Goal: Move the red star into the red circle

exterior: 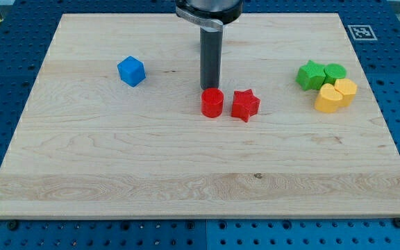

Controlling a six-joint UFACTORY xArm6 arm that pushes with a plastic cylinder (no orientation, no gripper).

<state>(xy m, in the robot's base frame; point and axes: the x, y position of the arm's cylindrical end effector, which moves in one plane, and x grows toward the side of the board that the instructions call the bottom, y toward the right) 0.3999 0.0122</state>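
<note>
The red star [245, 105] lies near the middle of the wooden board [117, 167]. The red circle [212, 103], a short cylinder, stands just to the star's left with a narrow gap between them. My tip [209, 87] comes down straight from the view's top and ends just behind the red circle, at its upper edge; I cannot tell if it touches. The tip is up and to the left of the red star.
A blue cube [131, 71] sits at the upper left. At the right, a green star [311, 75], a green cylinder [335, 72], a yellow heart [328, 98] and a yellow block [346, 89] cluster together. The board lies on a blue perforated table.
</note>
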